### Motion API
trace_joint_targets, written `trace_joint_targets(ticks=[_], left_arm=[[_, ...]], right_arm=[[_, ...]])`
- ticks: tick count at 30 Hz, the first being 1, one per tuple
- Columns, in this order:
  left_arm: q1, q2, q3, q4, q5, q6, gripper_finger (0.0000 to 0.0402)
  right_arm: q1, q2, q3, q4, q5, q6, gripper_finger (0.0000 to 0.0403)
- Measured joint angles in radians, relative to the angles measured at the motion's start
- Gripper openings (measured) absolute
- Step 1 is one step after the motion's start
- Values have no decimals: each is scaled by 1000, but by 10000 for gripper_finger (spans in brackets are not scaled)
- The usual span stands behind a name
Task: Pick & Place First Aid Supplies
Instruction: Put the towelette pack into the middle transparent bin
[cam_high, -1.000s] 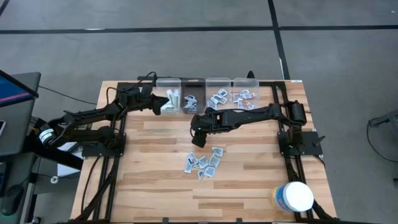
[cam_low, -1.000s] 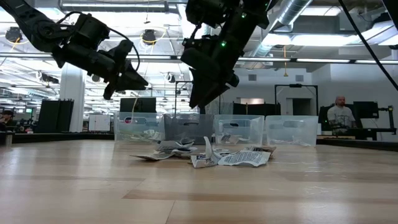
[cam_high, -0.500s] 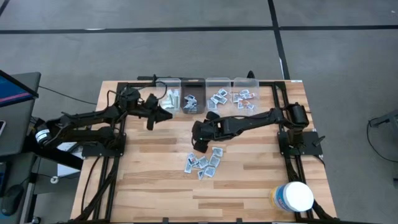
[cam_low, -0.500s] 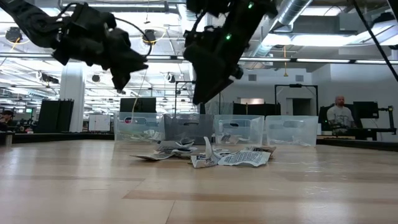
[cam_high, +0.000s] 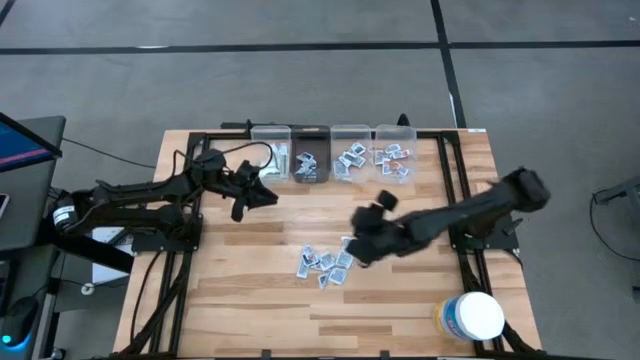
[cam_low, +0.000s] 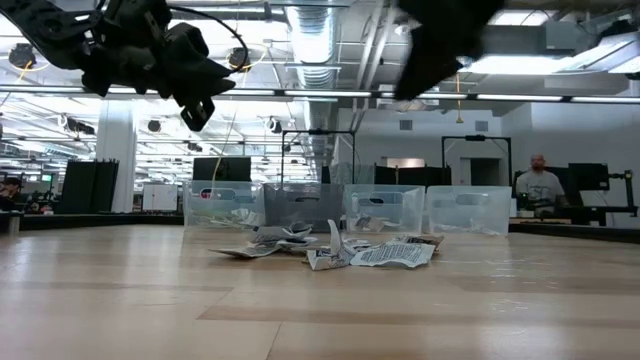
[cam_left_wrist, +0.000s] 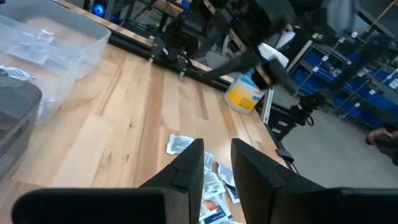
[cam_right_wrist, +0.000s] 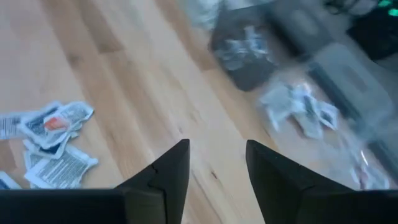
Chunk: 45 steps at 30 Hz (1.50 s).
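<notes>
On the wooden table (cam_high: 250, 290), the loose first aid packets (cam_high: 325, 264) lie in a small heap a little below the middle of the high view. They are flat white-grey packets, some with blue print, and they overlap each other. In the low view the same heap (cam_low: 330, 250) sits on the wood in the centre, in front of the bins.

Along the upper edge of the table stand four plastic bins (cam_high: 332, 150) in a row, three clear and one dark. Each of them has packets inside; the one at the right end holds some with red print (cam_high: 395, 158).

The right gripper (cam_high: 366, 243) is in the middle of the high view, just at the right of the heap and above the table. Its arm reaches in from the right side of the frame. In the right wrist view its two dark fingers (cam_right_wrist: 171, 171) stand apart, with bare wood in the gap, and nothing is between them. A few packets (cam_right_wrist: 53, 143) show at the left edge of that view.

The left gripper (cam_high: 262, 196) is in the upper left part of the table, below the leftmost bin and well apart from the heap. In the left wrist view its fingers (cam_left_wrist: 189, 165) have a narrow gap between them and hold nothing.

A large white tub with a yellow label (cam_high: 470, 316) stands at the lower right corner of the table. A person (cam_low: 540, 185) sits far behind the table, at the right of the low view.
</notes>
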<state>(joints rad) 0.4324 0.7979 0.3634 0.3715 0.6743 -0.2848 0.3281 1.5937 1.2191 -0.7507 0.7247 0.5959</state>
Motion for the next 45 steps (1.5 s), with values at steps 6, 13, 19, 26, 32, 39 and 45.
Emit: trace_joint_targets(ticks=[6,13,19,26,32,39,45], left_arm=[[-34,7,0,0,-29,-6,81],[-103,46,-1,0,-126,-4,81],[-152,107,-1,5,-154,-4,81],[-187,146,-1,3,-162,-4,81],[-190,153,0,11,-181,-4,81],[-190,153,0,13,-196,-4,81],[-190,153,0,14,-196,-4,81]], right_arm=[[97,-223,-303,218,35,281,135],[92,-217,-483,578,33,290,127],[77,-78,-483,644,-60,177,128],[77,70,-476,747,-234,128,119],[76,157,-441,745,-235,91,115],[69,222,-431,746,-244,82,113],[68,207,-433,717,-250,108,61]])
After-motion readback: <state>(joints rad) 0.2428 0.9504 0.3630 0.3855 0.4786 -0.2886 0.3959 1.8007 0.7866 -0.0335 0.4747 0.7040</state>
